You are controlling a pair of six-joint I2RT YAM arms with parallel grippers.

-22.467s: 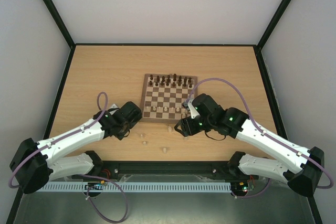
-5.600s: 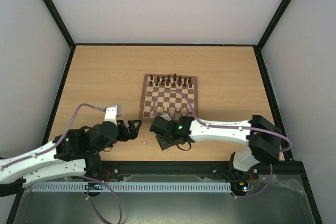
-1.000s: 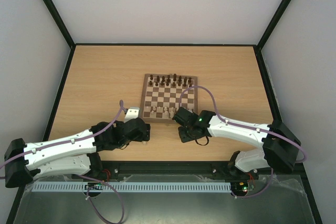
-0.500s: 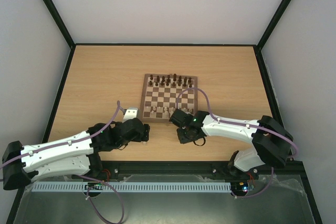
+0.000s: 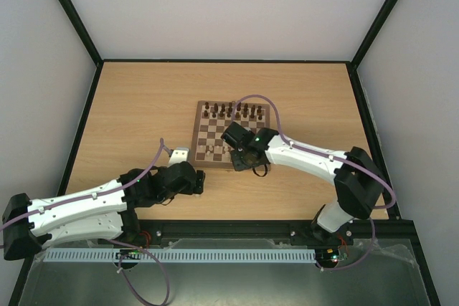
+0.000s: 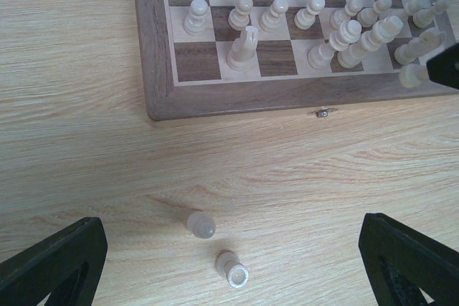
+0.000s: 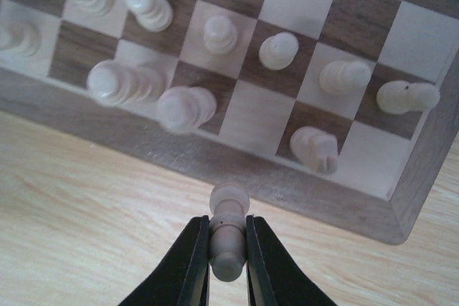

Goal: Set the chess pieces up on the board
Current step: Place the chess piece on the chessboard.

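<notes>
The board point(image 5: 231, 134) lies mid-table. Dark chess pieces point(image 5: 233, 111) stand along its far rows and pale ones point(image 5: 215, 150) along its near rows. My right gripper point(image 7: 228, 228) is shut on a pale piece point(image 7: 229, 198) and holds it just over the board's near border point(image 7: 301, 177), in front of several pale pieces point(image 7: 185, 109). My left gripper point(image 6: 229, 277) is open above the bare table, near the board's near left corner point(image 6: 154, 105). Two pale pieces point(image 6: 201, 223) lie on the table between its fingers point(image 6: 54, 263), and the second point(image 6: 233, 270) is closer to the camera.
The light-wood tabletop point(image 5: 129, 120) surrounds the board, enclosed by a black frame point(image 5: 79, 127) and white walls. A small metal latch point(image 6: 324, 112) sits on the board's near edge. The right arm's black finger point(image 6: 446, 66) shows at the board's edge in the left wrist view.
</notes>
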